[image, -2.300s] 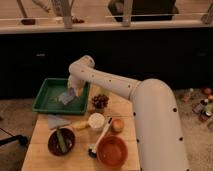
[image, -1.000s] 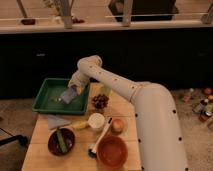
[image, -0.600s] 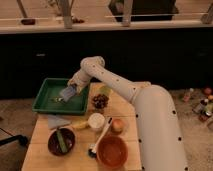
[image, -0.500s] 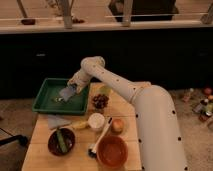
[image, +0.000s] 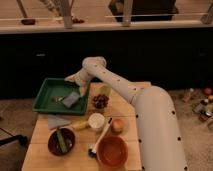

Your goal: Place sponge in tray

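The green tray (image: 47,102) sits at the table's back left. The small grey-blue sponge (image: 71,99) lies inside it, near its right wall. My gripper (image: 74,80) hangs over the tray's back right corner, just above and behind the sponge, with a small gap between them. The white arm (image: 115,82) reaches in from the right.
A small pale utensil (image: 57,99) lies in the tray. In front of it are a flat grey-blue cloth (image: 59,121), a dark bowl (image: 61,142), a white cup (image: 96,121), dark grapes (image: 100,101), an orange fruit (image: 118,125), a brush (image: 99,141) and an orange bowl (image: 112,151).
The gripper carried the sponge down into the tray's right side. Now the sponge rests on the tray floor and the gripper has lifted slightly off it.
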Robot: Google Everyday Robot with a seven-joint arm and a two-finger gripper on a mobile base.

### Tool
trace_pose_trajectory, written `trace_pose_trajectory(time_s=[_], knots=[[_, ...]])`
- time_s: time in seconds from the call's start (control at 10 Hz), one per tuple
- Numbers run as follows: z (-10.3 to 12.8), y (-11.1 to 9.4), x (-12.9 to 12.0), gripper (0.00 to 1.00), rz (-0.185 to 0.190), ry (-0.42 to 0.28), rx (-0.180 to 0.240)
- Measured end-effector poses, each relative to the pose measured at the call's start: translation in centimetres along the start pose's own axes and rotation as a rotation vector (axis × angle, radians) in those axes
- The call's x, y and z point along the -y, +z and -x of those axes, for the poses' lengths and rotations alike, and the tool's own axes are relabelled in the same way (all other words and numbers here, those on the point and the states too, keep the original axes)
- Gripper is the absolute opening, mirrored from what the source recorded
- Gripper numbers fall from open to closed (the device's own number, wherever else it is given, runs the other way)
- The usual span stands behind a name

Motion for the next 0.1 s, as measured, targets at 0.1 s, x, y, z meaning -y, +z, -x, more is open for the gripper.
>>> trace_pose_trajectory(time_s=[0.1], knots=[[-0.1, -0.15, -0.02, 0.8, -0.006, 0.0, -0.001]])
